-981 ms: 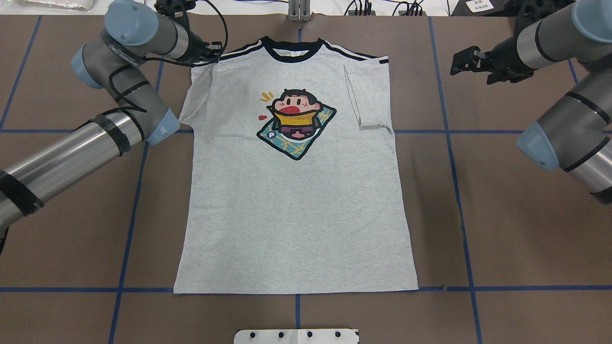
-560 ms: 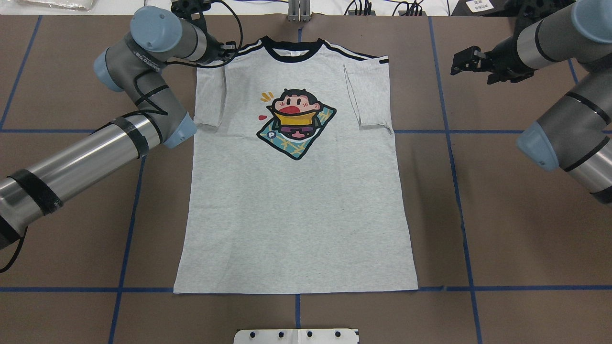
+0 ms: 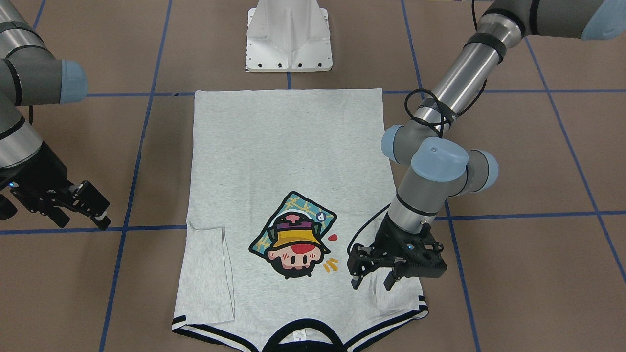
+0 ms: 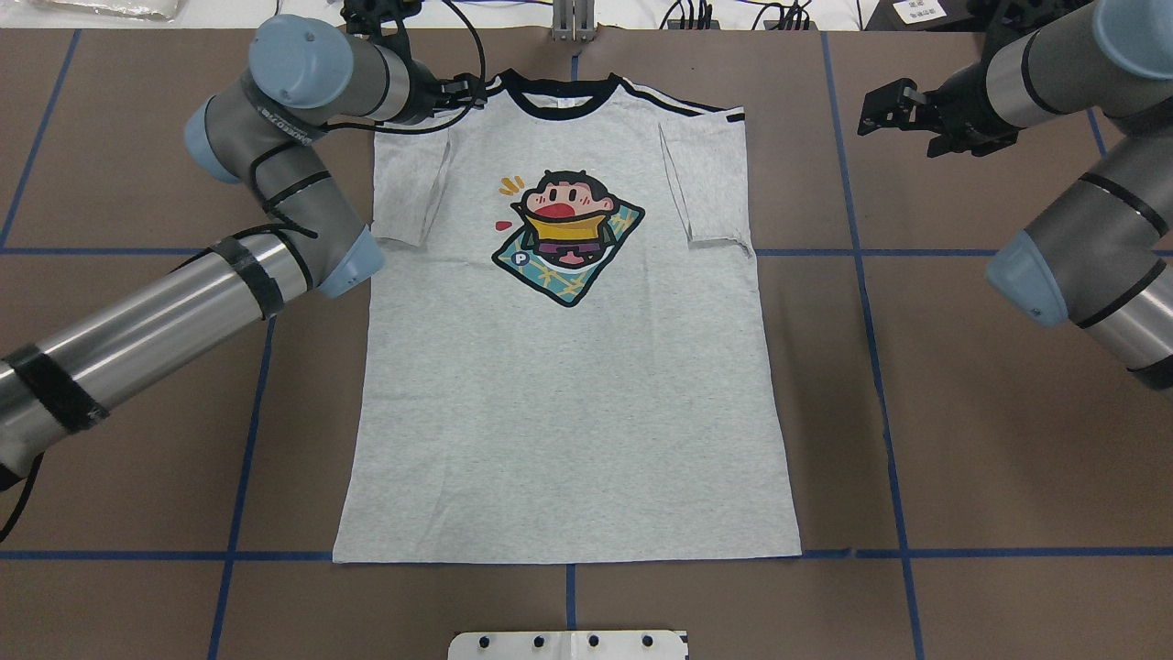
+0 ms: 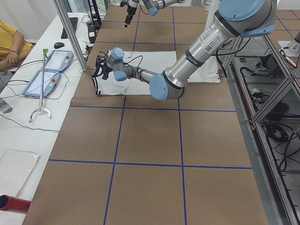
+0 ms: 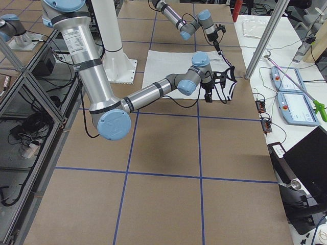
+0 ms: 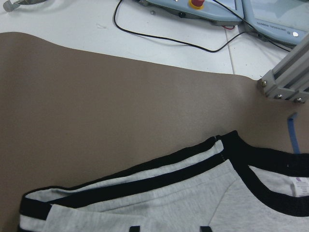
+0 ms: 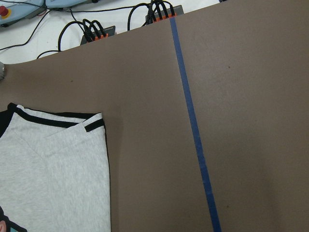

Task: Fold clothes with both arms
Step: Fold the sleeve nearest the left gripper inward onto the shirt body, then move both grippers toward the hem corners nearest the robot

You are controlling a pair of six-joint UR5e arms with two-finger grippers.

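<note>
Table [image 4: 916, 412]: left arm [image 4: 302, 82] low over T-shirt [image 4: 568, 412]

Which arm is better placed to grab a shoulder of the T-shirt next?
Probably left: the left arm has its jaws open just above the T-shirt shoulder, while the right arm has its jaws off the cloth, over bare table.

T-shirt [image 4: 568, 412]: matt heather-grey knit cloth. Collar [image 4: 561, 94]: black knit. Print [image 4: 568, 236]: smooth, flat colour.
Table [image 4: 990, 440]: smooth matt brown covering, with lines of blue tape [image 4: 875, 367].
Left arm [image 4: 156, 316], right arm [image 4: 1145, 325]: silver metal tubes with a soft sheen. Joint caps [image 4: 291, 61]: matt light-blue plastic.
Pedestal [image 3: 288, 39]: white painted metal.
</note>
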